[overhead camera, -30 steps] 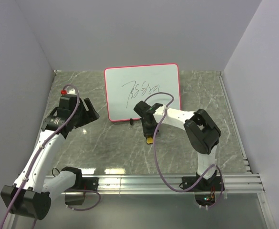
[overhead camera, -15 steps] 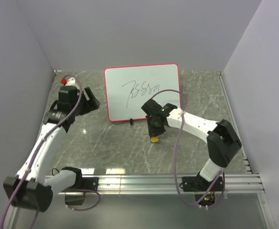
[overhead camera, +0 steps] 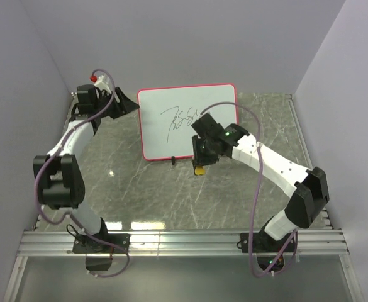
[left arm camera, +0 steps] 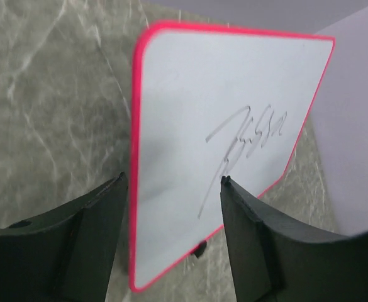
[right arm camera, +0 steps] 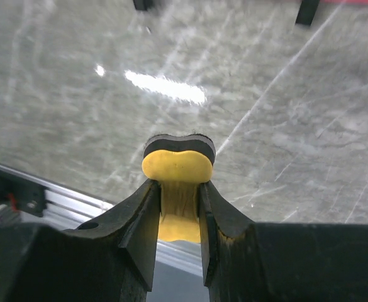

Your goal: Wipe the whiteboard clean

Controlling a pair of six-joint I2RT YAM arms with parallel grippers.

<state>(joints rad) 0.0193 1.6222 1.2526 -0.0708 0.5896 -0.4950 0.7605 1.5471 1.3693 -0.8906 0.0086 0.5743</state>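
1. Marble surface (overhead camera: 139, 195): whiteboard (overhead camera: 187, 123) upright at back centre, scribble unerased.
2. Just before its lower edge, right gripper (overhead camera: 200, 160) clamps yellow eraser (right arm camera: 178, 165); scribble lies above.
3. At its left edge, left gripper (left arm camera: 172, 181) reaches for it, jaws apart.

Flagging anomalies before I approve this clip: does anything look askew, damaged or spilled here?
Nothing stands out. The red-rimmed white whiteboard stands on its black clip feet, black scribble unerased; the yellow bone-shaped eraser sits squarely in the right gripper.
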